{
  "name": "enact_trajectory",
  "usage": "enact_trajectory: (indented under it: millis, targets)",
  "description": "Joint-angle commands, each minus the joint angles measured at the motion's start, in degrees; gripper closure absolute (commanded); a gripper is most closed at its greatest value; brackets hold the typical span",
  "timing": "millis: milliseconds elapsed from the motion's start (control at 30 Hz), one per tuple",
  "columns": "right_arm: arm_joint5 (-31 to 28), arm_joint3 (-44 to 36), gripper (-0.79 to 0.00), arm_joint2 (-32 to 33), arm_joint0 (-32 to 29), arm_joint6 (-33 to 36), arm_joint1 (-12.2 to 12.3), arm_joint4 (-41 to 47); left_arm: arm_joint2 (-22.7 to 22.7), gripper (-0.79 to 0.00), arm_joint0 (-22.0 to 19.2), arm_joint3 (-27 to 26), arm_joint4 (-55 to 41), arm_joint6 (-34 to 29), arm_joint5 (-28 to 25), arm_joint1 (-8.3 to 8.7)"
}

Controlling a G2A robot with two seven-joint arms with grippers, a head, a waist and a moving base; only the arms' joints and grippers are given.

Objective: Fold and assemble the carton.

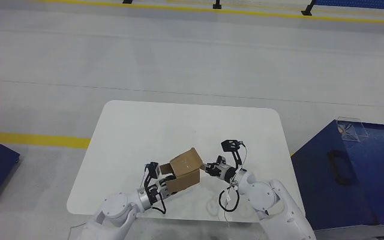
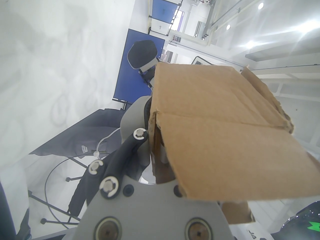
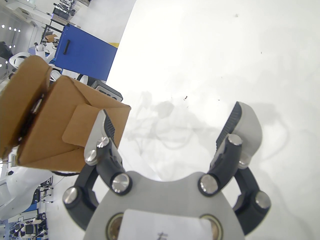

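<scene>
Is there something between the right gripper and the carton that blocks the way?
Nothing visible does. The right gripper is open right beside the carton. One of its fingers overlaps the carton's corner in the right wrist view; whether it touches, I cannot tell.

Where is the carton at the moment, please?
In the top view the carton is above the near edge of the table, held by the left gripper, with the open right gripper close on its other side.

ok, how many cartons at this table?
1. The carton is at the table's near side, gripped by the left gripper; the open right gripper is beside it.
</scene>
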Motion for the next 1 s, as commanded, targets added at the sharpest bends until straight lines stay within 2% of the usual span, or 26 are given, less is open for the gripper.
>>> enact_trajectory:
  millis: [0, 500, 967]
  targets:
    - [0.1, -0.5, -0.785, 0.0, 0.0, 0.2, 0.0, -0.2, 0.3, 0.000, 0.1, -0.1, 0.3, 0.4, -0.1, -0.04]
    - [1.2, -3.5, -0.785, -0.3, -0.1, 0.7, 0.3, -1.2, 0.4, 0.000, -0.3, 0.3, 0.6, 0.6, 0.0, -0.10]
    - [1.9, -2.6, -0.785, -0.5, 0.4, 0.8, 0.3, -1.1, 0.1, 0.000, -0.5, 0.5, -0.6, -0.8, -0.1, -0.08]
